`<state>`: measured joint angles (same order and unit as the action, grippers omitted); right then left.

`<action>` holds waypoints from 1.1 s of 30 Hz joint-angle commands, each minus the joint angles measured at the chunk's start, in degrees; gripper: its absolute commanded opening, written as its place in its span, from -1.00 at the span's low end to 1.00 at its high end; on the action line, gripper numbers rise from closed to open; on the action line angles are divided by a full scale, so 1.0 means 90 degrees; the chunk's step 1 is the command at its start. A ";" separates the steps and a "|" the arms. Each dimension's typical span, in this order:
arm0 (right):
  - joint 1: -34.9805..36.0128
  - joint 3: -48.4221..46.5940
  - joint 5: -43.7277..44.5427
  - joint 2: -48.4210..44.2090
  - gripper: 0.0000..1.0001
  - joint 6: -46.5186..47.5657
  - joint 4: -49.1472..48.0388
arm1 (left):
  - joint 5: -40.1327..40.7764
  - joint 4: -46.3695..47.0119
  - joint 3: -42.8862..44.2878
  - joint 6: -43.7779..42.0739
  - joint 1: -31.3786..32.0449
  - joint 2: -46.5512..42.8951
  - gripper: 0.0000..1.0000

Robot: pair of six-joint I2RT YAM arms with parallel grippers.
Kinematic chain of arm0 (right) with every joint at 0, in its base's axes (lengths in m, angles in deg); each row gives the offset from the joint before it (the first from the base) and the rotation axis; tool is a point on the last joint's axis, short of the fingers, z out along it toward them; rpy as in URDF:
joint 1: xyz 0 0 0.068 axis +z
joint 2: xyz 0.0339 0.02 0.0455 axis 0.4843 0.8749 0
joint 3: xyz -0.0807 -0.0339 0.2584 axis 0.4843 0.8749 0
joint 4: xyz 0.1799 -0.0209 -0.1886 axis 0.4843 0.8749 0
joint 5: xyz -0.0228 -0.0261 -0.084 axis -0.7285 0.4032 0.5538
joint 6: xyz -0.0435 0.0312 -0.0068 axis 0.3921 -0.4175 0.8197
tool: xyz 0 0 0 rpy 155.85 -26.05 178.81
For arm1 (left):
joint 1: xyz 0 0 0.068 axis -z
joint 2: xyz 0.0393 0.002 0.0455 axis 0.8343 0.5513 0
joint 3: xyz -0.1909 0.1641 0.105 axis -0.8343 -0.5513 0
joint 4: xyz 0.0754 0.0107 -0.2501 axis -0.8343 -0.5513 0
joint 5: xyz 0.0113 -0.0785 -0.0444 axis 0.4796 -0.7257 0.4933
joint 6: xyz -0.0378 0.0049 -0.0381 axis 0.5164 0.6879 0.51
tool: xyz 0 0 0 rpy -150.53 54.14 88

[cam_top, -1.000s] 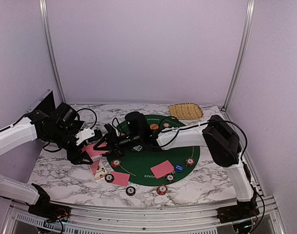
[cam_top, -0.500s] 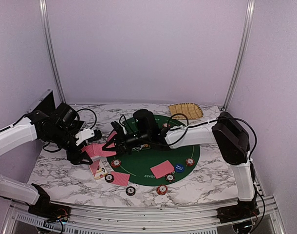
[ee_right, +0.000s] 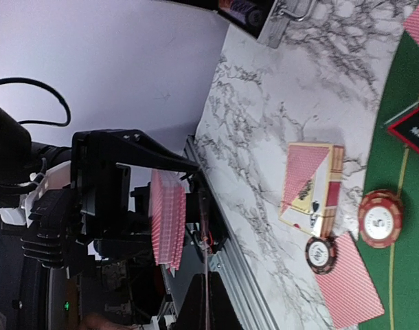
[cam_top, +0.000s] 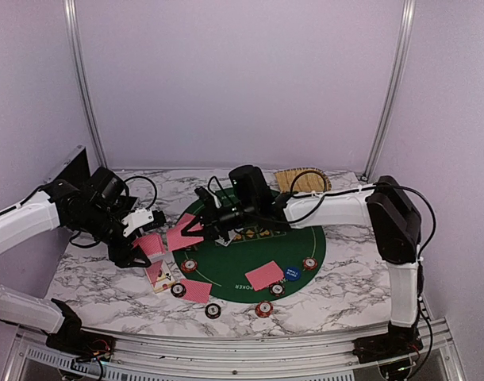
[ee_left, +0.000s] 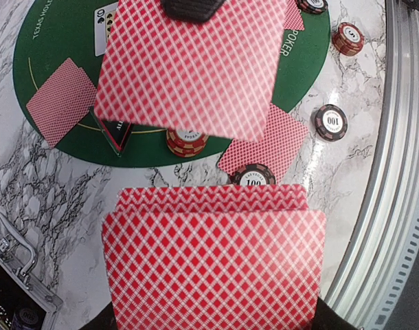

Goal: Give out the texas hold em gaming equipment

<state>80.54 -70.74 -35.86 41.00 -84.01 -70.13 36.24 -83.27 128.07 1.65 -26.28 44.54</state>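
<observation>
- Nearest you, on the white marble-patterned table, a dark striped poker chip and a red-and-white poker chip lie just off the near rim of the large round green felt mat.
- A little further in, a lone red-backed card lies face down at the mat's near-left edge. A second dark chip touches its corner, and the red-and-white card box sits just left of them.
- On the mat's near half you have face-down red-backed cards with the blue round marker button just to their right.
- At the mat's left rim, the black-triangle marker button sits just beside a rim chip in red and white.
- Your left gripper hangs above the table left of the mat. Its jaws are clamped on a fanned stack of red-backed cards.
- Your right gripper reaches across the mat with its jaws pinched tight on the edge of a single red-backed card. It holds that card in the air close to the stack; you cannot tell from these views whether the two touch.
- Behind that held card, a face-up queen card lies on the mat, partly hidden.
- Farthest off, the tan woven tray rests at the table's far edge, just beyond the mat.
</observation>
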 commanded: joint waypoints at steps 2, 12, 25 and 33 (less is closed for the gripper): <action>-0.0563 -0.0627 0.1002 -0.0264 -1.00 0.1772 0.2630 | 0.0022 0.0091 -0.0015 0.0007 -0.0042 -0.0169 -1.00; -0.0809 -0.3131 0.5940 0.0808 -1.00 0.4527 0.6273 | 0.0057 0.0091 -0.0022 -0.0006 -0.0042 -0.0162 -1.00; -0.0015 -0.4398 1.0180 0.2211 -1.00 0.6745 0.6311 | -0.0018 0.0096 0.0068 0.0011 -0.0042 -0.0054 -1.00; 0.0378 -0.3748 1.0333 0.2366 -1.00 0.7775 0.4975 | -0.0007 0.0095 0.0013 0.0013 -0.0042 -0.0104 -1.00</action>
<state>82.61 -105.86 53.67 62.33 -20.37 -17.80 36.67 -83.24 127.94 1.65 -26.28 44.10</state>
